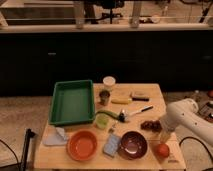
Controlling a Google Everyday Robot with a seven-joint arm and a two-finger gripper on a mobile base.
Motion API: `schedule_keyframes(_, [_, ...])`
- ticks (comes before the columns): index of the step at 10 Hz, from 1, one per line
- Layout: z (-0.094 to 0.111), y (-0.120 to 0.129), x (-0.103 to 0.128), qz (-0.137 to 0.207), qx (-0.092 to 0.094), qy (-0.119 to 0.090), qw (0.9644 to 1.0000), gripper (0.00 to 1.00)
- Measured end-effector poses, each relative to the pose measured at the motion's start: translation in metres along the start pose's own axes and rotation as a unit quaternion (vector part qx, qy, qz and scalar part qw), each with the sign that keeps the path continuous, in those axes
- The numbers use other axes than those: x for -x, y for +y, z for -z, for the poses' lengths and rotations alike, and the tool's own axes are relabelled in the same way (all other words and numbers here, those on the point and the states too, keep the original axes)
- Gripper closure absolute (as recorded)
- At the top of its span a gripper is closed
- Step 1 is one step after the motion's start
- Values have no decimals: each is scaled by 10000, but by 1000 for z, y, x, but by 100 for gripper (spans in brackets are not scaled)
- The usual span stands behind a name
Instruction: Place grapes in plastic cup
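The grapes (149, 125), a small dark red-brown bunch, lie on the right side of the wooden table (150, 91). The plastic cup (102, 121), short and light yellow-green, stands near the table's middle, just right of the green tray's front corner. My white arm (182, 116) reaches in from the right. The gripper (164, 136) points down at the table's right edge, just right of the grapes and above a round orange fruit (161, 149). It holds nothing that I can see.
A green tray (72, 102) sits at the left. A cream-white cup (108, 82) and a dark metallic cup (104, 96) stand behind the plastic cup. An orange bowl (82, 145), a blue sponge (112, 145) and a dark red bowl (133, 144) line the front. A banana (121, 101) and a brush (135, 111) lie mid-table.
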Motion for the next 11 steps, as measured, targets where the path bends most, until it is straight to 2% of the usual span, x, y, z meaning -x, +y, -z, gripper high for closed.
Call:
schedule_keyframes(3, [6, -7, -2, -217, -97, -46, 9997, 20])
schedule_keyframes(9, [-1, -27, 10, -30, -125, -161, 9998, 20])
schedule_keyframes(10, [-5, -29, 12, -4, -74, -171, 9998, 22])
schedule_keyframes(11, [-11, -29, 13, -1, -18, -183, 9998, 30])
